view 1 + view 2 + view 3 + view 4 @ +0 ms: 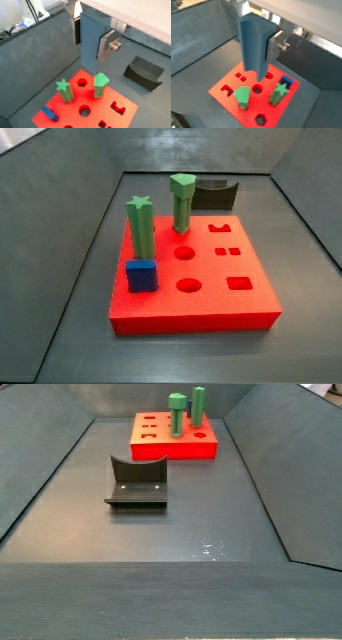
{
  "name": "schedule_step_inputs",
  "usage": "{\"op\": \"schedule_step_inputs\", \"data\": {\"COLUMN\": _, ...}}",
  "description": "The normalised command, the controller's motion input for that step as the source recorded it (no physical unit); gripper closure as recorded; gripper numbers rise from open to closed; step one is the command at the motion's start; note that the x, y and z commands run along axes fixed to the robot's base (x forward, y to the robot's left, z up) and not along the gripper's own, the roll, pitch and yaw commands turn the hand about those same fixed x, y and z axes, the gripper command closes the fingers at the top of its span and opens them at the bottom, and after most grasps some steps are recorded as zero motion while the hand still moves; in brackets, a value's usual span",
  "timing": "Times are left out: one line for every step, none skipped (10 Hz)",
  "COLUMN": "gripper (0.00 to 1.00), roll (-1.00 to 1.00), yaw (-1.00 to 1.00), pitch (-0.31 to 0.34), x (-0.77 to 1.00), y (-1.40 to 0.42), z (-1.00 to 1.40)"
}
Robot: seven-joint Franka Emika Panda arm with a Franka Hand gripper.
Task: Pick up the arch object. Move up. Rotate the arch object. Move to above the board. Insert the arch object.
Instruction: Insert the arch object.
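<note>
In both wrist views my gripper [90,46] [258,50] is shut on the arch object [92,37] [252,42], a tall slate-blue peg held upright between the silver fingers [105,47]. It hangs well above the board [71,107] [227,93], a flat red block with shaped holes. The peg's lower end appears over the board's edge. The board also shows in both side views [201,318] [167,450], where neither gripper nor arch object is in view.
Two tall green pegs [139,228] [182,203] and a short blue block [142,275] stand in the board. The dark fixture [136,484] [143,72] sits on the grey floor beside it. Sloped grey walls enclose the bin.
</note>
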Motion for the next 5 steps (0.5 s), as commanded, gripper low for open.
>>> {"op": "schedule_step_inputs", "data": {"gripper": 1.00, "roll": -0.05, "yaw": -0.05, "pitch": 0.037, "x": 1.00, "y": 0.18, "z": -0.57}}
{"op": "schedule_step_inputs", "data": {"gripper": 1.00, "roll": -0.06, "yaw": -0.05, "pitch": 0.020, "x": 1.00, "y": 0.16, "z": -0.55}}
{"op": "schedule_step_inputs", "data": {"gripper": 1.00, "roll": -0.07, "yaw": -0.05, "pitch": 0.011, "x": 1.00, "y": 0.15, "z": -0.55}}
{"op": "schedule_step_inputs", "data": {"gripper": 1.00, "roll": -0.07, "yaw": -0.05, "pitch": 0.003, "x": 1.00, "y": 0.14, "z": -0.54}}
{"op": "schedule_step_inputs", "data": {"gripper": 1.00, "roll": -0.09, "yaw": -0.06, "pitch": 0.000, "x": 1.00, "y": 0.13, "z": -0.50}}
